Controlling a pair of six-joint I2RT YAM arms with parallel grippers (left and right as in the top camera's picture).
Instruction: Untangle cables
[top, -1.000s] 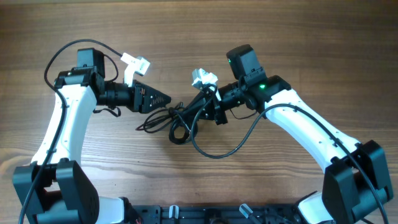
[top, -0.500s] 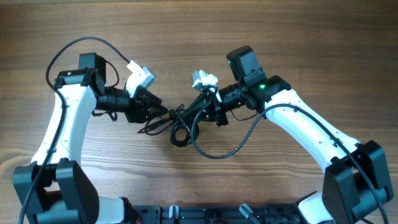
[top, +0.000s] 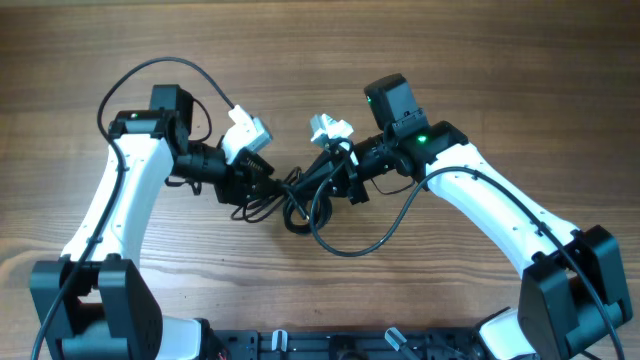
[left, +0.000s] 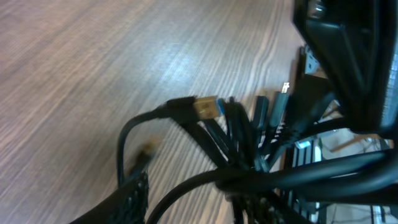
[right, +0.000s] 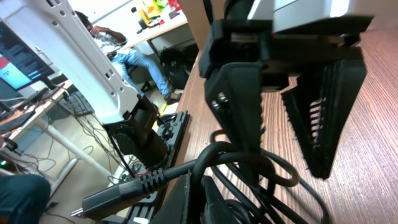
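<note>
The cables (top: 290, 195) are a knotted black bundle in the middle of the table. My left gripper (top: 262, 185) has its fingers apart at the bundle's left side. In the left wrist view (left: 193, 194) a thick cord runs between them, just in front of a gold USB plug (left: 205, 107). My right gripper (top: 325, 180) is shut on the cables from the right. In the right wrist view (right: 199, 193) a cord is pinched between its fingers, and a plug end (right: 118, 193) sticks out to the left.
The wooden table (top: 450, 60) surrounds the bundle. Both arm bases and a black rail (top: 320, 345) stand along the front edge. The thicker arm wire (top: 160, 70) arcs above the left arm. The two grippers face each other a short distance apart.
My left arm has swung right and forward, and its gripper has gone from beside the bundle into its left side. The right gripper has stayed shut on the cables, nearly still.
</note>
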